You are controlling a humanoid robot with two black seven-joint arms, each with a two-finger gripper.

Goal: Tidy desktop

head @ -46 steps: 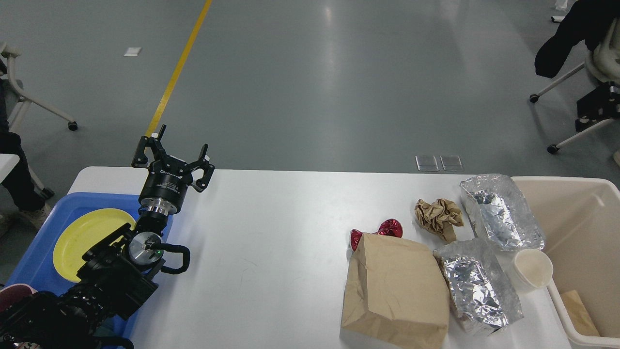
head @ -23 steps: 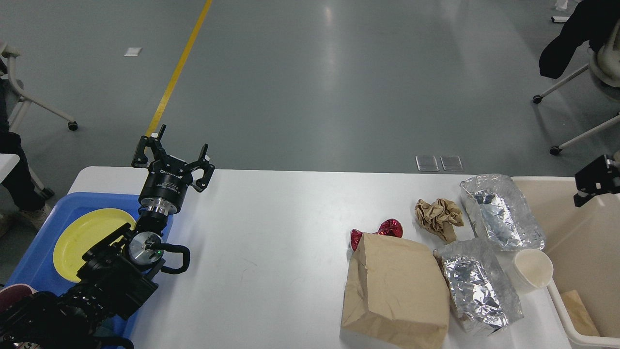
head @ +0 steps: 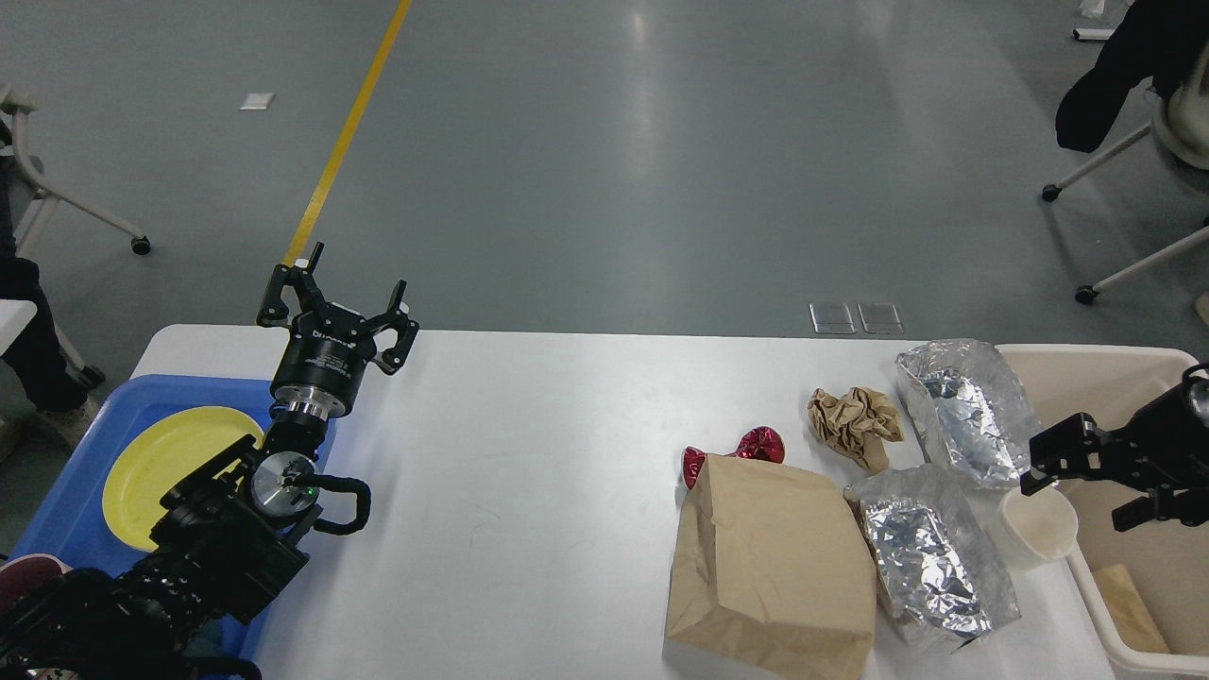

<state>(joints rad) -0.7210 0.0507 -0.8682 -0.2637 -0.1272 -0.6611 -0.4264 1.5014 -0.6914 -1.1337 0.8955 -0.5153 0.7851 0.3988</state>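
The white desktop (head: 529, 472) holds litter on its right half: a brown paper bag (head: 770, 567), two silver foil bags (head: 978, 416) (head: 930, 557), a crumpled brown paper ball (head: 855, 420), a red foil wrapper (head: 760, 444) and a white paper cup (head: 1039, 524). My left gripper (head: 340, 295) is open and empty, raised above the desktop's far left corner. My right gripper (head: 1081, 491) comes in from the right, open and empty, just above and to the right of the cup, over the bin's left rim.
A cream plastic bin (head: 1105, 354) stands at the right end with brown paper inside. A blue tray (head: 57, 515) with a yellow plate (head: 170, 463) sits at the left end. Wheeled chairs stand on the floor behind.
My right gripper has moved down and left to beside the cup. The left arm has not moved.
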